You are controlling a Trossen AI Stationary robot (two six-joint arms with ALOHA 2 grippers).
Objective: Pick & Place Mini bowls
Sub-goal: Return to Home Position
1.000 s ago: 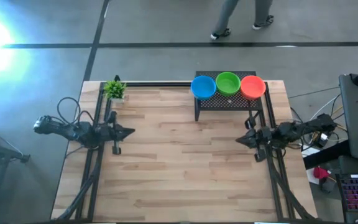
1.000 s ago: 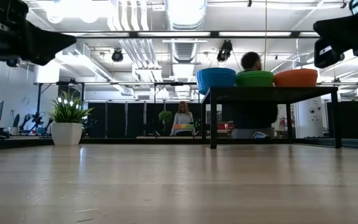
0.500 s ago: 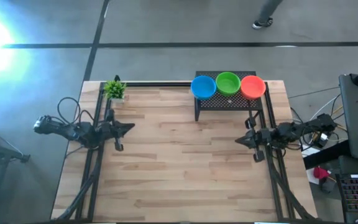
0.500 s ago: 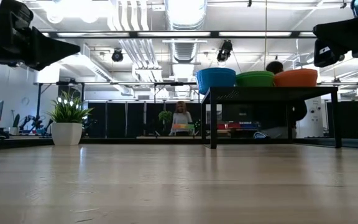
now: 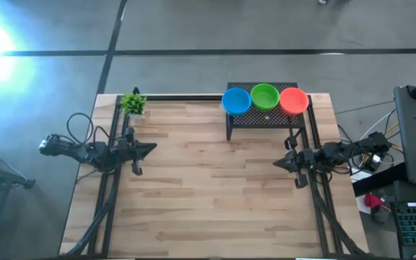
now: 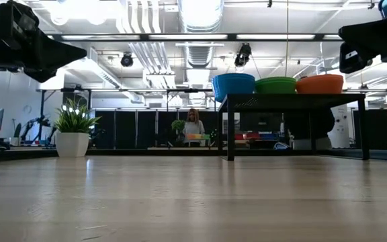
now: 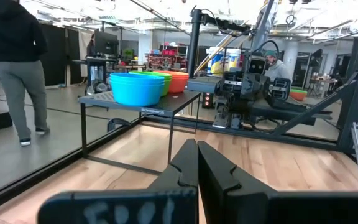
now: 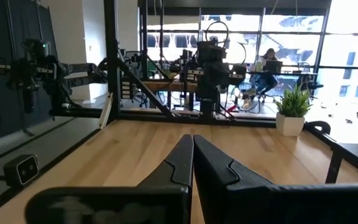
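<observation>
Left gripper: fingers pressed together tip to tip, nothing held. It hangs over the table's left side and points toward the middle.
Right gripper: also closed tip to tip and holding nothing. It is over the right side, near the shelf's front right leg, facing the left arm.
Mini bowls: all on top of the shelf, in one row, sorted by colour.
Blue pile: left end of the row, overhanging the shelf's left edge.
Green pile: middle, touching both neighbours.
Orange-red pile: right end of the row.
Count per pile: each looks like several nested bowls, but the number cannot be read.
Shelf: a black mesh-topped stand on thin legs at the table's far edge, right of centre — well apart from the left gripper.
Table: pale wood planks.
Plant: far left corner, in a white pot.
Person: stands on the floor beyond the table, in a dark top and grey trousers.
</observation>
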